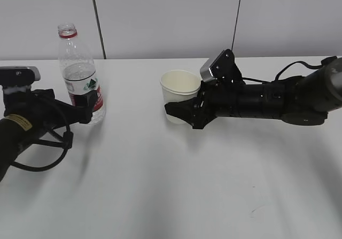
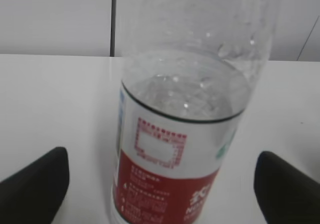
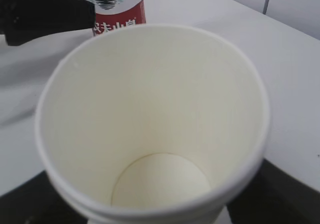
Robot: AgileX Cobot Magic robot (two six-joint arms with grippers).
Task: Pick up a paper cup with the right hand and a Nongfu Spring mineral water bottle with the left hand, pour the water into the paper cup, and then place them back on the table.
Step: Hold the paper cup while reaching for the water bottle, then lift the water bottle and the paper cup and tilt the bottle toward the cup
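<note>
The Nongfu Spring bottle [image 1: 80, 70] stands uncapped on the white table [image 1: 160, 191] at the left, water up to about the label's top. My left gripper [image 1: 88, 108] is open around its labelled part. In the left wrist view the bottle [image 2: 175, 149] stands between the two fingers [image 2: 35, 184] with a gap on each side. The paper cup [image 1: 179, 89] stands right of centre, empty. My right gripper [image 1: 180, 113] is shut on its lower part. In the right wrist view the cup [image 3: 150, 108] fills the frame and its rim hides the finger contact.
A grey panelled wall stands behind the table's far edge. A small dark scuff mark [image 1: 258, 209] lies at the front right. Black cables [image 1: 43, 153] loop below the left arm. The bottle's label [image 3: 117, 8] and the left gripper's finger [image 3: 45, 11] show beyond the cup in the right wrist view.
</note>
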